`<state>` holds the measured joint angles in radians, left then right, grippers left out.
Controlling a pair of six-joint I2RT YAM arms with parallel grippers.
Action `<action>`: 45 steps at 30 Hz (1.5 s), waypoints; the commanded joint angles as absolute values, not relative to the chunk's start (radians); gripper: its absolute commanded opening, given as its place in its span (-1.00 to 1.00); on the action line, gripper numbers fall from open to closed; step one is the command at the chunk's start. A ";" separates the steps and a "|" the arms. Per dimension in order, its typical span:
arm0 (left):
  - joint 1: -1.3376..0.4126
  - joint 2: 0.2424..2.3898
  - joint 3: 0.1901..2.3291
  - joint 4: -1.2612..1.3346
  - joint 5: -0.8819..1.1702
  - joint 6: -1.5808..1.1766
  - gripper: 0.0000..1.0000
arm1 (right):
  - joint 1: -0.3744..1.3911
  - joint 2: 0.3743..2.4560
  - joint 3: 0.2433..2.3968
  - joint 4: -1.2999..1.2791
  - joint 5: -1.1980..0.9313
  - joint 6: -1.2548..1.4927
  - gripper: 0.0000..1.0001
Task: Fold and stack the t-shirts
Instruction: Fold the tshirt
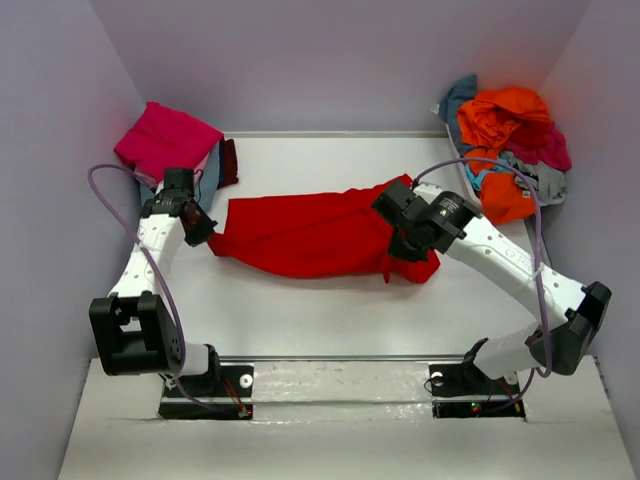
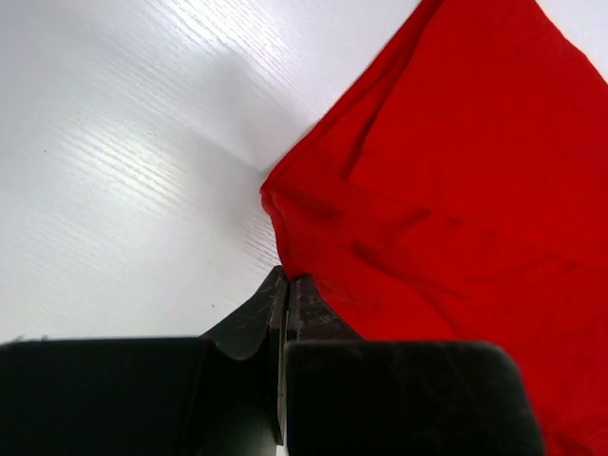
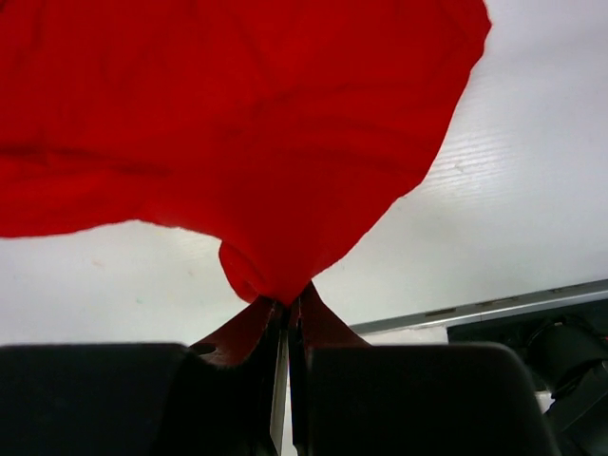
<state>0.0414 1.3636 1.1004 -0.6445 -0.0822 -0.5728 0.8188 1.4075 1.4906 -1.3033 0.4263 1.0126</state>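
Note:
A bright red t-shirt (image 1: 310,235) lies stretched across the middle of the white table (image 1: 300,310), between my two grippers. My left gripper (image 1: 209,238) is shut on the shirt's left edge. In the left wrist view the closed fingertips (image 2: 287,281) pinch a corner of the red cloth (image 2: 456,190), which rests flat on the table. My right gripper (image 1: 395,252) is shut on the right end. In the right wrist view its tips (image 3: 290,302) pinch a bunched fold, and the red cloth (image 3: 237,114) hangs lifted above the table.
A magenta shirt (image 1: 165,138) lies at the back left corner on paler cloth, with a maroon one (image 1: 229,162) beside it. A loose pile of orange (image 1: 505,115), grey-blue, teal and grey shirts sits at the back right. Walls close in three sides.

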 commanded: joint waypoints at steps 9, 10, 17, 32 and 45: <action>0.046 1.503 1.158 -0.571 -0.083 -0.566 -0.89 | 0.592 1.485 1.483 -1.135 0.414 0.882 -0.86; 0.046 1.515 1.163 -0.563 -0.081 -0.566 -0.89 | 0.560 1.494 1.485 -1.123 0.407 0.868 -0.86; 0.046 1.632 1.238 -0.551 -0.094 -0.565 -0.89 | 0.468 1.586 1.496 -1.042 0.345 0.801 -0.86; 0.046 1.838 1.448 -0.518 -0.071 -0.535 -0.89 | 0.376 1.727 1.493 -0.959 0.273 0.764 -0.86; -0.063 1.943 1.519 -0.549 -0.043 -0.471 -0.89 | 0.367 1.724 1.463 -0.963 0.281 0.790 -0.86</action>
